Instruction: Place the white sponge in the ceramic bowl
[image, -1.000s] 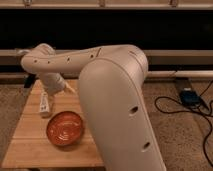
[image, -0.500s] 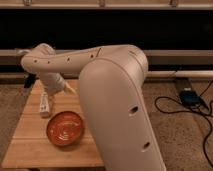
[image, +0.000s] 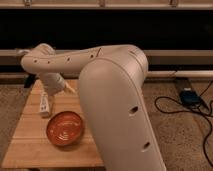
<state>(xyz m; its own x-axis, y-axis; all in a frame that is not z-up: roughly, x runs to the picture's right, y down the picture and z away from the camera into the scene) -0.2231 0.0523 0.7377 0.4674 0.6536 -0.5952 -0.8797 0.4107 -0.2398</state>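
— Locating the small off-white sponge block?
— Unseen, perhaps behind the arm. Gripper, claw spread, hangs beside the white bottle, near the shallow orange-red ceramic bowl; likeness could draw it onto the bottle.

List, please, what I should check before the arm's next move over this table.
1. White sponge in sight: cannot tell; the arm may hide it.
2. Ceramic bowl upright, nothing in it: ok.
3. Gripper over the table, just behind the bowl, jaws open and holding nothing: ok.
4. White bottle left of the gripper, apart from the bowl: ok.
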